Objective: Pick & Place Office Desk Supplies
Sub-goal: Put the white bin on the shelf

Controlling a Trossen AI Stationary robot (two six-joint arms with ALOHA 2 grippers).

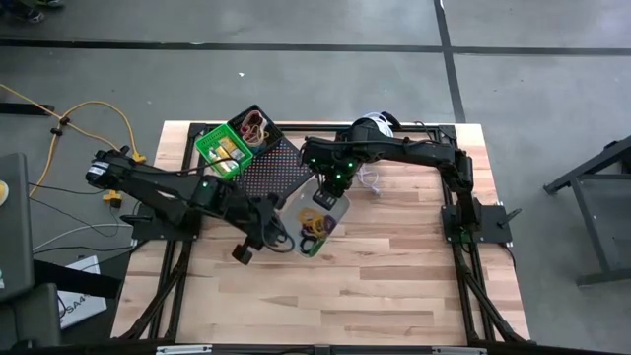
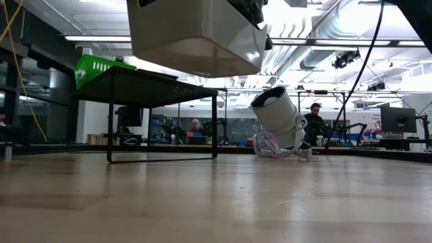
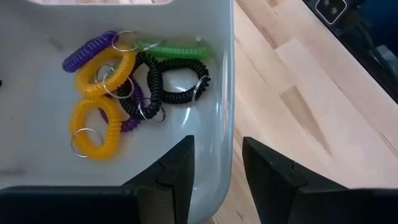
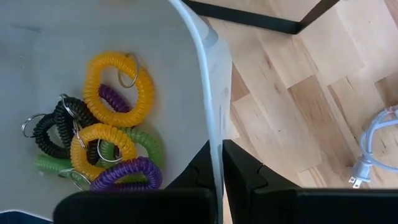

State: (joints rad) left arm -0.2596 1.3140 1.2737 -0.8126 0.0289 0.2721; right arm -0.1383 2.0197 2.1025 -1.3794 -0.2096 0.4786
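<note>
A grey bin is held up off the table by the right gripper, just right of the black mesh rack. Its wall is straddled by the left gripper, jaws part open, and pinched by the right gripper, jaws nearly together. Coiled loops are seen inside. No writing is legible.

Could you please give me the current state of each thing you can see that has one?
Grey bin: lifted clear of the table, held by the right gripper at one wall.
Coil loops: piled inside the grey bin.
Left gripper: part open over the bin's wall.
Right gripper: shut on the bin's wall.
Green bin: on the mesh rack.
</note>
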